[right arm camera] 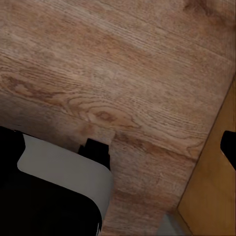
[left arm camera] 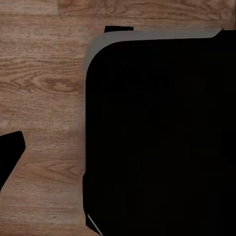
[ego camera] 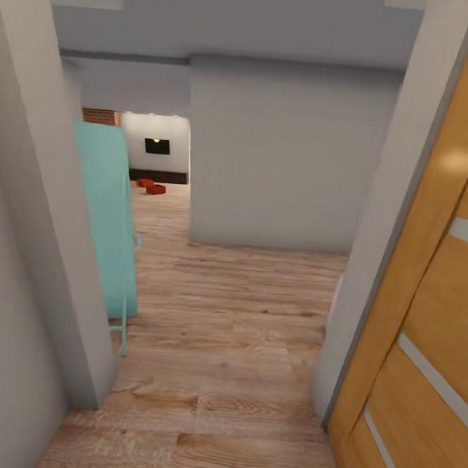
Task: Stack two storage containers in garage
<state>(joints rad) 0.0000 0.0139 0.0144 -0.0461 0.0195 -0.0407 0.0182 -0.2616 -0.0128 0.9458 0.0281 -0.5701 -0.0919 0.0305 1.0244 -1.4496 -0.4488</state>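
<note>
From the head camera I am looking through a doorway along a hall of light wood planks (ego camera: pixel 239 347). An orange wooden door (ego camera: pixel 433 299) stands open on one side, a pale turquoise panel (ego camera: pixel 108 224) leans by the grey wall on the other. Far down the hall, in the living room (ego camera: pixel 156 150), the two storage containers (ego camera: pixel 152 186) sit on the plank floor as small orange-red shapes, close together in front of a dark low cabinet (ego camera: pixel 157 176), under a black screen (ego camera: pixel 157 145). They are well away from either end effector.

In the left wrist view I see planks and a large black, grey-edged body of the robot (left arm camera: pixel 157 132). I cannot tell whether that end effector is open or closed.

In the right wrist view there are planks, a corner of the dark base (right arm camera: pixel 54 196) and the edge of the orange door (right arm camera: pixel 211 191). Its state I cannot tell either.

I judge the bins light, thin-walled and somewhat flexible, so I would pinch a rim on a long side rather than squeeze the body.
</note>
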